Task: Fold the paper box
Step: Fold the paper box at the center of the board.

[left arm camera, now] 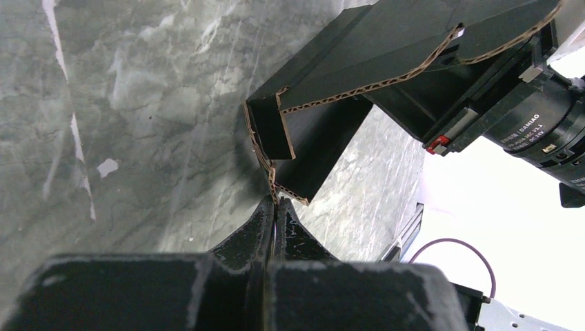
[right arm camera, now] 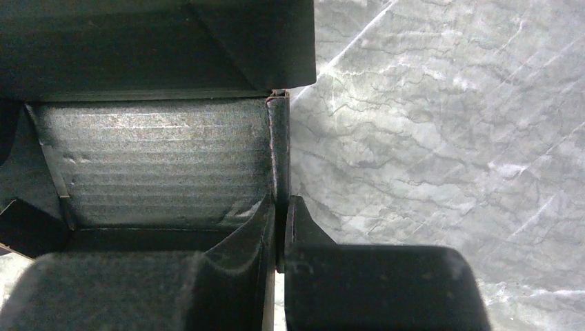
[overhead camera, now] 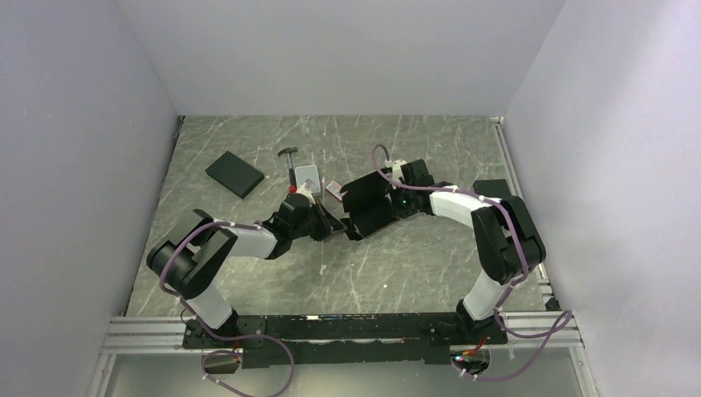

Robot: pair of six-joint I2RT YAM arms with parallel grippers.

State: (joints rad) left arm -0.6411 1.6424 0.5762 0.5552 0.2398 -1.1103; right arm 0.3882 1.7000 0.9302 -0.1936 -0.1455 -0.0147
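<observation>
Black and flat, a plain slab (overhead camera: pixel 235 174) lies in the upper left of the grey marbled table (overhead camera: pixel 430 273), well apart from the action; a little to its right we spot a small silver-grey case (overhead camera: pixel 307 175). Now to the left gripper (left arm camera: pixel 276 207), reaching in from the lower left: its fingers are pressed right together, and in the left wrist view we see the raw brown corrugated edge of a folded flap nipped between them. That flap belongs to the paper box (overhead camera: pixel 368 217), which sits at the middle of the table between the two grippers, partly folded, its panels raised. On to the right gripper (right arm camera: pixel 281 207): its fingers are all but closed, pinching a thin upright wall of the box; in the right wrist view we have the box's inner floor to the left of that wall and bare marble to the right.
</observation>
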